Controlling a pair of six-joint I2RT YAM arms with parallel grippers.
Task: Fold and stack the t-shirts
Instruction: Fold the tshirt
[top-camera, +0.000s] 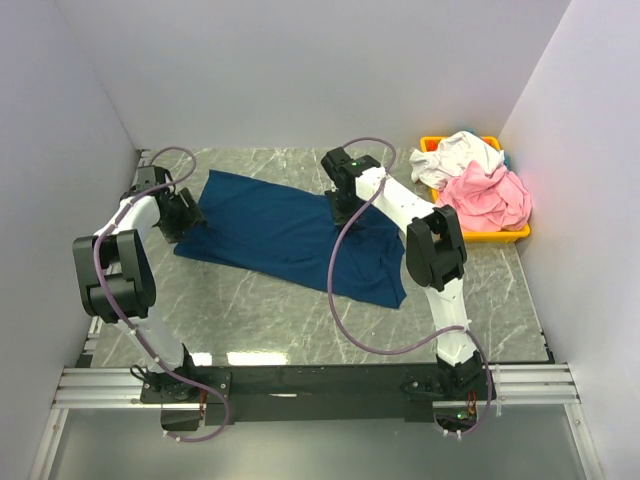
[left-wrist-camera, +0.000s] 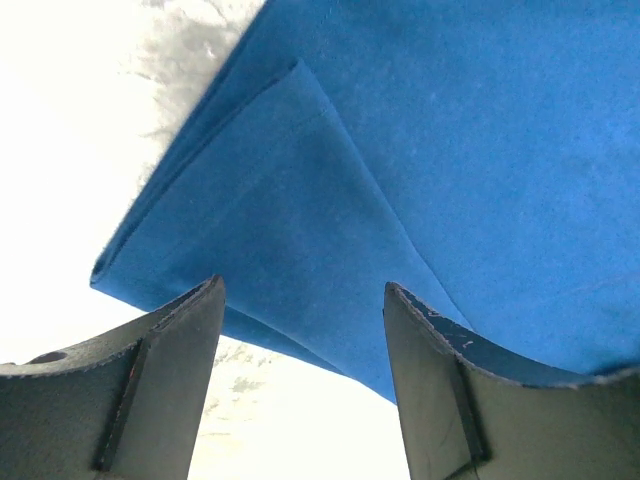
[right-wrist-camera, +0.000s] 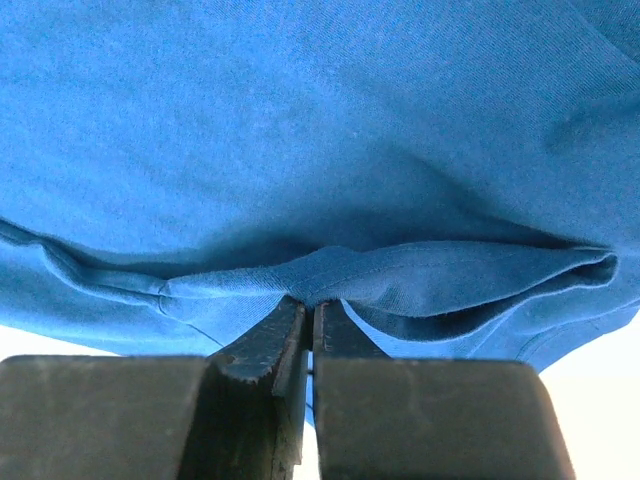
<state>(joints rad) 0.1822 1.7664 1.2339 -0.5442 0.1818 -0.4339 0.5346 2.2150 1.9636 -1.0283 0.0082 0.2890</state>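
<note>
The dark navy t-shirt (top-camera: 285, 235) lies spread on the marble table, with no print showing. My left gripper (top-camera: 186, 214) is at the shirt's left edge. In the left wrist view the gripper (left-wrist-camera: 302, 290) is open, with a folded edge of the shirt (left-wrist-camera: 300, 200) just beyond its fingertips and nothing held. My right gripper (top-camera: 345, 205) is at the shirt's far edge. In the right wrist view the gripper (right-wrist-camera: 312, 303) is shut on a pinched fold of the navy cloth (right-wrist-camera: 400, 275). The pink t-shirt (top-camera: 488, 198) and the white t-shirt (top-camera: 462, 155) lie crumpled in the bin.
The yellow plastic bin (top-camera: 508, 236) stands at the back right corner against the right wall. White walls close in the table on the left, back and right. Bare marble (top-camera: 250, 310) shows in front of the shirt. A purple cable (top-camera: 340, 300) hangs over the shirt's right part.
</note>
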